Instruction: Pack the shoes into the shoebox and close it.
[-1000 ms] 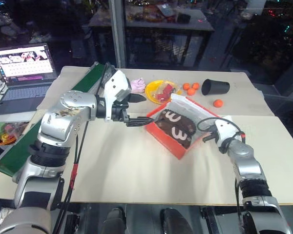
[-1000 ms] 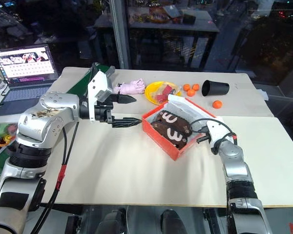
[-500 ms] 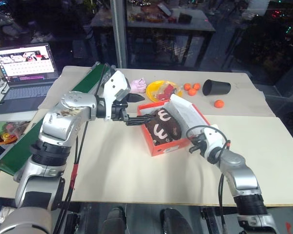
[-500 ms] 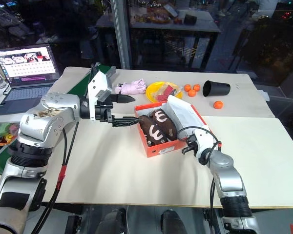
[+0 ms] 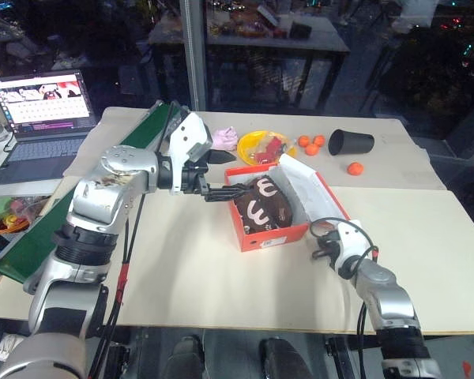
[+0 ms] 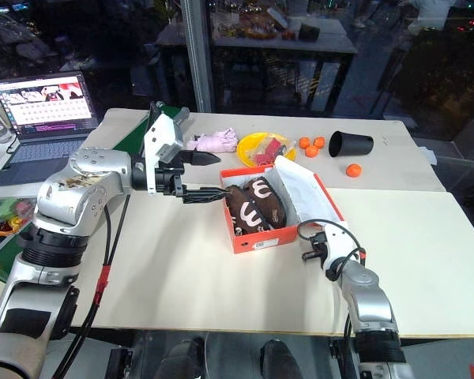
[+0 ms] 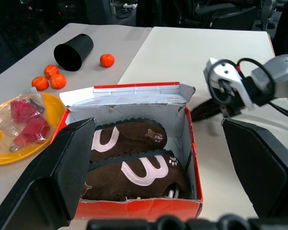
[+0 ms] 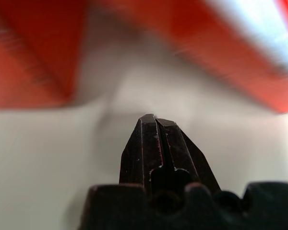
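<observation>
Left tool [image 5: 221,175] spread wide at the shoebox [image 5: 275,234] rim, right tool [image 6: 306,256] clenched empty beside its corner.

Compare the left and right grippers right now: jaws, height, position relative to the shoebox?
Left gripper is open, jaws spread wide; right gripper is shut, holding nothing. Left hangs above the table at the shoebox's left end; right sits low near the table by its right front corner. Neither holds the shoes.
</observation>
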